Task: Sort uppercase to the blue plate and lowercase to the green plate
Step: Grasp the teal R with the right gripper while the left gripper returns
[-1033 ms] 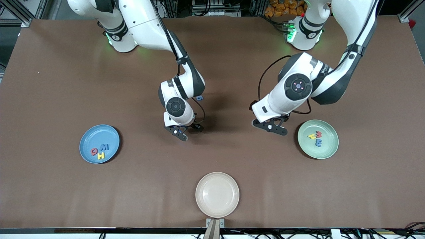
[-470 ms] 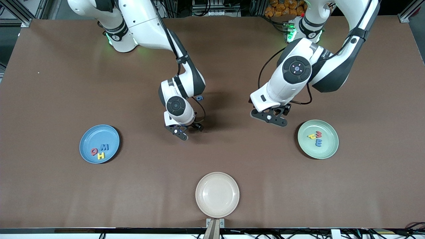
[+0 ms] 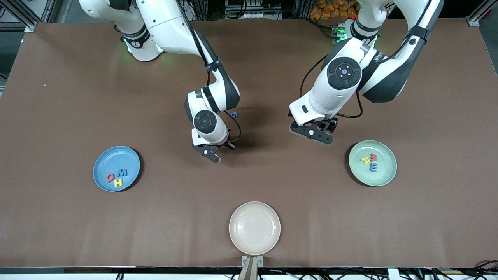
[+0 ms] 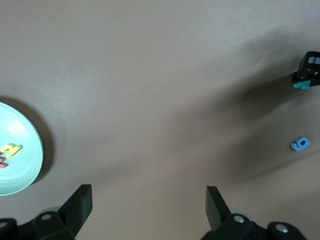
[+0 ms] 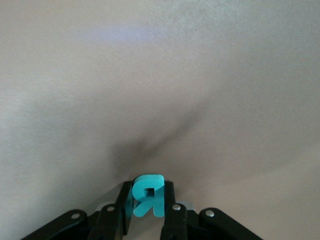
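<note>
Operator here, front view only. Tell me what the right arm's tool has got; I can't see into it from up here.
Observer: The right tool is shut on a teal R, pinched upright in its grip.
Operator: Now report the left tool.
Observer: The left tool is open with nothing in it, over bare table.
Operator: Identify the blue speck beside the right arm's wrist.
Observer: In the left wrist view it reads as a blue g, lying loose on the table, with neither tool touching it.
</note>
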Robot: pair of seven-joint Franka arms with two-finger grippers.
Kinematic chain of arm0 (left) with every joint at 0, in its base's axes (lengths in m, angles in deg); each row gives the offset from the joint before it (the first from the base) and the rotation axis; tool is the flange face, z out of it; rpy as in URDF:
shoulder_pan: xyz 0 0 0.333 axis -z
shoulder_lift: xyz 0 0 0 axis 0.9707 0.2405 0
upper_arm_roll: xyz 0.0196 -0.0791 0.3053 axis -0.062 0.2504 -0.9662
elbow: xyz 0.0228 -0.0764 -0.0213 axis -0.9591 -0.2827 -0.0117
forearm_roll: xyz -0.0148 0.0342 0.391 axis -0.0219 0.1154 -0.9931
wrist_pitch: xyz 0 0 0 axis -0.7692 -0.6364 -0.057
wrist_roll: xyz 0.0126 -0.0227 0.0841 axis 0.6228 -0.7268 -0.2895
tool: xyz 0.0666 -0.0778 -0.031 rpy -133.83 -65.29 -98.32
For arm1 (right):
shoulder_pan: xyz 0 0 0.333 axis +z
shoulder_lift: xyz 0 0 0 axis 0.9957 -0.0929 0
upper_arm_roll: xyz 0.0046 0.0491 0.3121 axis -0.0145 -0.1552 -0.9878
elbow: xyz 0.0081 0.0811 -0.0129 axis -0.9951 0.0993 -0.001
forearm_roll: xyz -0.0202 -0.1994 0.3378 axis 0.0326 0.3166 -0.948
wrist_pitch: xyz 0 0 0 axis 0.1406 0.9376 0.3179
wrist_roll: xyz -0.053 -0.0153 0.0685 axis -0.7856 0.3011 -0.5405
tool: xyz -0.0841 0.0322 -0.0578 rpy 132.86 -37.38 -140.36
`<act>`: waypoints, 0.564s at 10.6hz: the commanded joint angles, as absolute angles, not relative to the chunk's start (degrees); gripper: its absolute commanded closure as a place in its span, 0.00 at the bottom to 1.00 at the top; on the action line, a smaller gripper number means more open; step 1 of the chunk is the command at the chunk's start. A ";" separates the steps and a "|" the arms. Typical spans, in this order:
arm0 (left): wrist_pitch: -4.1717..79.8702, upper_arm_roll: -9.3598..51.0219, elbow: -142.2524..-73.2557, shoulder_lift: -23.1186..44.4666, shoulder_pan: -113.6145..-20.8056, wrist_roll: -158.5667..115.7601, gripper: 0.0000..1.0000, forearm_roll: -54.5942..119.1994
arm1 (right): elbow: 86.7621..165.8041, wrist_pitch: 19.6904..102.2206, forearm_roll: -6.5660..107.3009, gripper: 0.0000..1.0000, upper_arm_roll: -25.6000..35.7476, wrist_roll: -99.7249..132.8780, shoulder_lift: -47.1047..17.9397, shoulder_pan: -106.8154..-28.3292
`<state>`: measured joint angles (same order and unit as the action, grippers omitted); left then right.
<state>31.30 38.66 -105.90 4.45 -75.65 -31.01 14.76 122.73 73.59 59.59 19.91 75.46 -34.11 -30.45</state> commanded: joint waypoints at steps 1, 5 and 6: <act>31.34 39.16 -107.45 2.54 -76.44 -30.51 0.00 15.66 | 125.26 74.01 59.44 1.00 19.58 73.99 -31.73 -30.44; 32.48 44.32 -107.27 2.98 -76.00 -31.73 0.00 15.66 | 125.17 71.47 61.62 1.00 19.75 61.47 -27.52 -38.32; 33.53 45.91 -107.44 3.50 -75.91 -32.78 0.00 15.75 | 125.00 69.20 64.51 1.00 19.75 56.29 -26.72 -41.83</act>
